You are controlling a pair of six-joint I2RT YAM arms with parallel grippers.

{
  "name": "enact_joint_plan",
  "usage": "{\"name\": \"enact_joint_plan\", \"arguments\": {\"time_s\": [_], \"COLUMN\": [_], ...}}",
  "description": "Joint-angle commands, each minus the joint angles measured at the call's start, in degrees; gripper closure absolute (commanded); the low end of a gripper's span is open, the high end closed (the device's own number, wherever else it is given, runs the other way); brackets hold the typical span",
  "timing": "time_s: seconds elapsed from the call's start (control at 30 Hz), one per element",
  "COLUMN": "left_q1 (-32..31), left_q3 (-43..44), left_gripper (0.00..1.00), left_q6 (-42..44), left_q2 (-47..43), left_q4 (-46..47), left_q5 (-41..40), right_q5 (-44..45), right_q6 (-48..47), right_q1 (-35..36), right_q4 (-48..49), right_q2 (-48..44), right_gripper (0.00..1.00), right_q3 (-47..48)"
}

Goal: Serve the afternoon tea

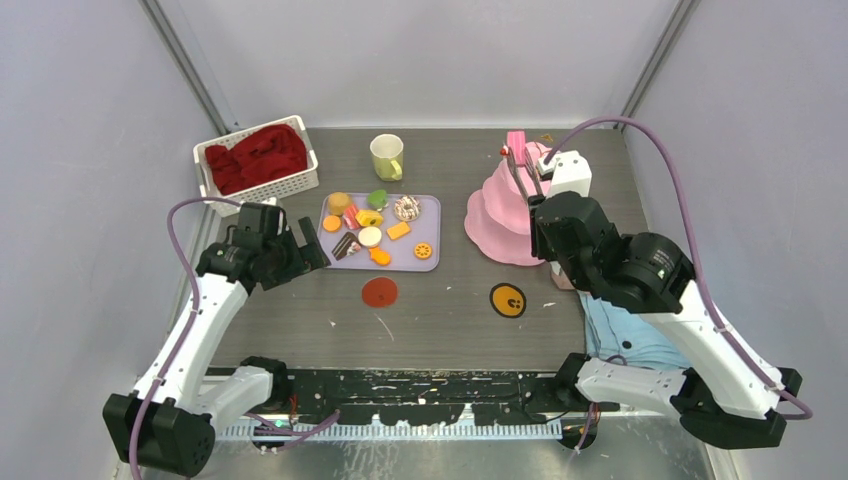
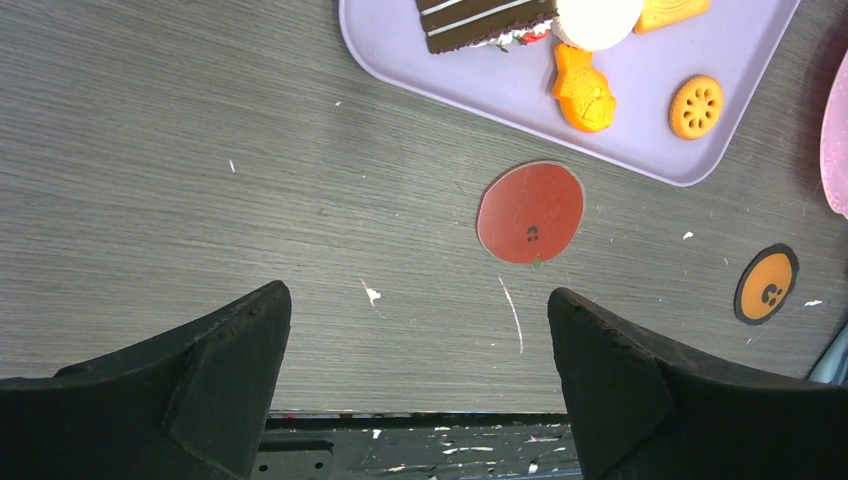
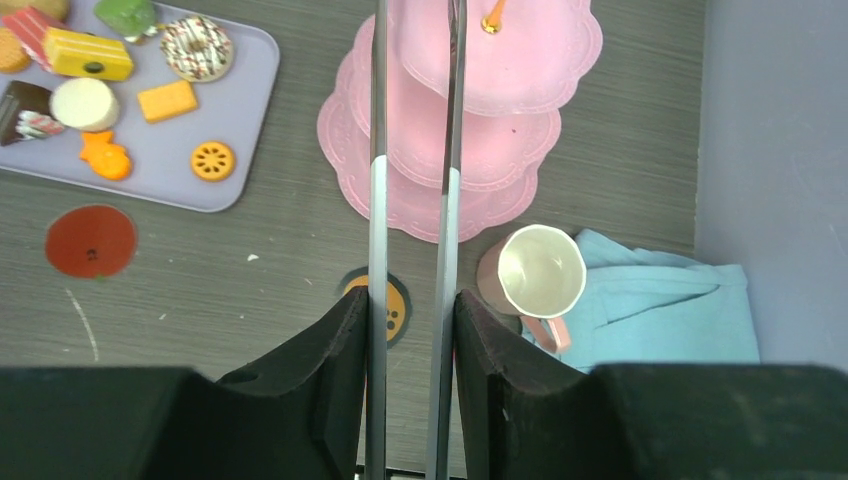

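Observation:
Several toy pastries [image 1: 370, 237] lie on a lavender tray [image 1: 430, 230]; some also show in the left wrist view [image 2: 585, 85] and the right wrist view [image 3: 90, 100]. The pink three-tier stand [image 1: 500, 215] stands right of the tray, its tiers bare in the right wrist view [image 3: 500, 90]. A pale yellow-green mug [image 1: 387, 156] stands behind the tray. A pink mug [image 3: 540, 272] stands by the stand's near edge, against the towel. My right gripper [image 3: 410, 300] is shut on metal tongs [image 3: 378, 150], whose arms reach over the stand [image 1: 520, 170]. My left gripper [image 2: 418, 300] is open and empty, left of the tray's front.
A red coaster [image 1: 379, 292] and an orange coaster [image 1: 508, 300] lie on the table in front of the tray and stand. A folded light-blue towel [image 3: 660, 310] lies at the right. A white basket with red cloth [image 1: 258, 160] stands at the back left.

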Motion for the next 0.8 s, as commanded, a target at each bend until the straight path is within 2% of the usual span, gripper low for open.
{"name": "enact_joint_plan", "arguments": {"time_s": [0.0, 0.47, 0.5, 0.6, 0.77], "left_q1": [-0.2, -0.2, -0.2, -0.2, -0.2], "left_q3": [1.1, 1.1, 1.1, 1.0, 1.0], "left_gripper": [0.01, 0.01, 0.01, 0.01, 0.01], "left_q6": [-0.6, -0.4, -0.4, -0.5, -0.6], "left_q2": [-1.4, -1.2, -1.1, -1.1, -0.8], "left_q4": [2.0, 1.5, 1.6, 1.7, 1.8], "left_q5": [0.0, 0.1, 0.2, 0.1, 0.4], "right_q5": [0.1, -9.4, -9.9, -10.6, -10.9], "right_q6": [-1.9, -7.8, -8.0, -8.2, -8.2], "right_q1": [-2.9, -13.4, -13.7, -14.3, -14.5], "right_q4": [4.7, 11.7, 12.0, 11.8, 11.7], "right_q2": [-0.4, 1.3, 1.3, 1.1, 0.8], "right_gripper": [0.99, 0.99, 0.96, 0.79, 0.66], "right_q3": [-1.8, -6.7, -6.9, -7.2, -7.3]}}
